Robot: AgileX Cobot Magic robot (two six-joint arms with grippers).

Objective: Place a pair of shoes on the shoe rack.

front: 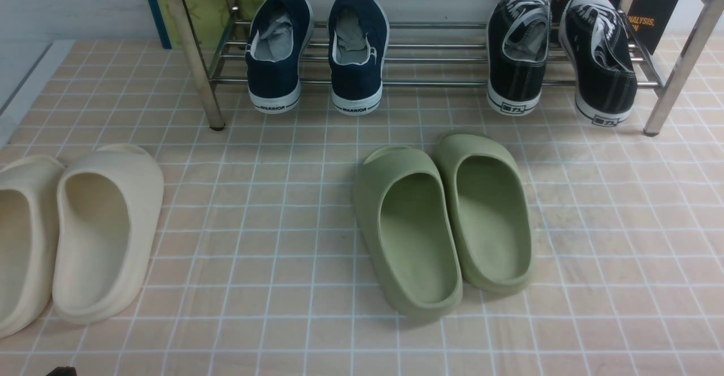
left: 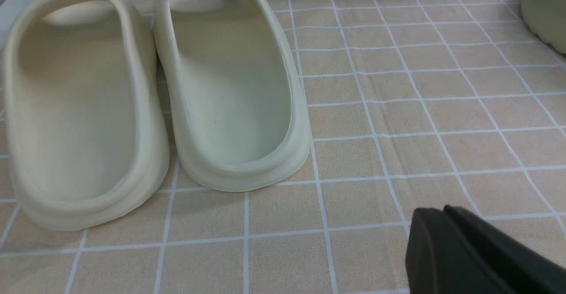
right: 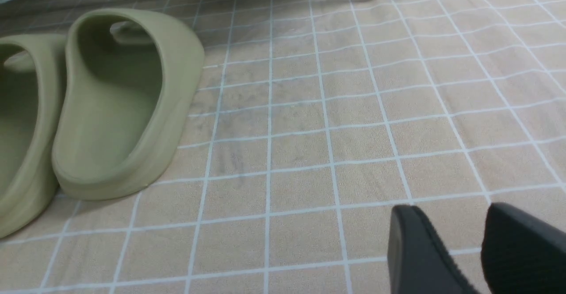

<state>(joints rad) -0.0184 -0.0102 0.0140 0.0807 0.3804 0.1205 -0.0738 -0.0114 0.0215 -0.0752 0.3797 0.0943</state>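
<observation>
At the far left, near the camera, a pair of cream foam slides [front: 85,229] lay side by side on the pink tiled floor [front: 271,240], touching along their inner edges. The left gripper [left: 446,216] hovered low over the tiles just beside them, its black fingers [left: 442,254] pressed together with no gap and nothing between them.

Farther back stood the chrome shoe rack [front: 195,59], its lower bar shelf running the width of the scene. On the left part of that shelf rested the two navy-blue canvas slip-on shoes [front: 317,48], toes pointing away, heels hanging over the front bar, the white soles marked "WARRIOR" facing the camera. The two shoes sat near each other but apart.

In the middle of the floor, nearer than the rack, a pair of olive-green foam slides [front: 441,217] lay touching each other.

On the right part of the same shelf sat two black lace-up sneakers [front: 560,53] with white laces, heels outward.

The right gripper [right: 451,223] hung above bare tiles to the right of the green slides, its fingers [right: 415,250] narrowly parted and empty.
</observation>
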